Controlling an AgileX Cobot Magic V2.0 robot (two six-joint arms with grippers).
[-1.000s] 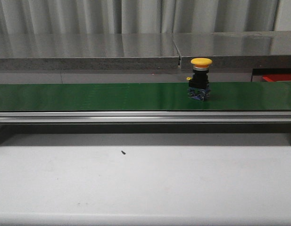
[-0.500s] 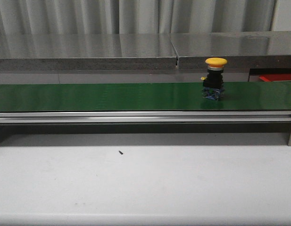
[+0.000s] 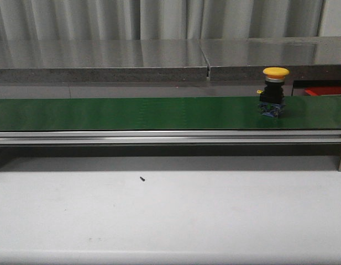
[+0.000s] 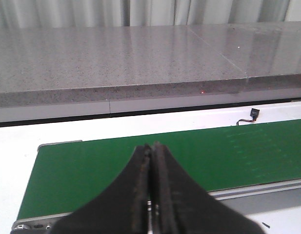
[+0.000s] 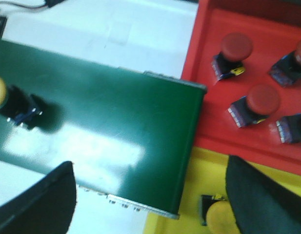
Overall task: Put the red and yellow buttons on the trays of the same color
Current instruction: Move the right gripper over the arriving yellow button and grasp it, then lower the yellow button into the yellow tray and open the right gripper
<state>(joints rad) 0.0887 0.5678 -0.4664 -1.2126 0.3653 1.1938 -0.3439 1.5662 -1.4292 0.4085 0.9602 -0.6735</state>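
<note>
A yellow button (image 3: 274, 91) on a black and blue base stands upright on the green belt (image 3: 131, 113) at the right. It also shows in the right wrist view as the yellow button (image 5: 6, 100). My right gripper (image 5: 152, 195) hangs open above the belt's end (image 5: 140, 126), with nothing between its fingers. Beyond that end lie the red tray (image 5: 209, 131) holding several red buttons (image 5: 235, 51) and the yellow tray (image 5: 189, 195) holding another yellow button (image 5: 218, 217). My left gripper (image 4: 151, 148) is shut and empty in front of the belt.
A grey stone ledge (image 3: 104, 61) runs behind the belt. A metal rail (image 3: 159, 137) borders the belt's front. A small dark speck (image 3: 142, 178) lies on the white table (image 3: 170, 215). A small black connector (image 4: 254, 113) lies on the white surface behind the belt.
The yellow button has travelled to the right along the belt, toward the trays. Neither gripper shows in the front view.
</note>
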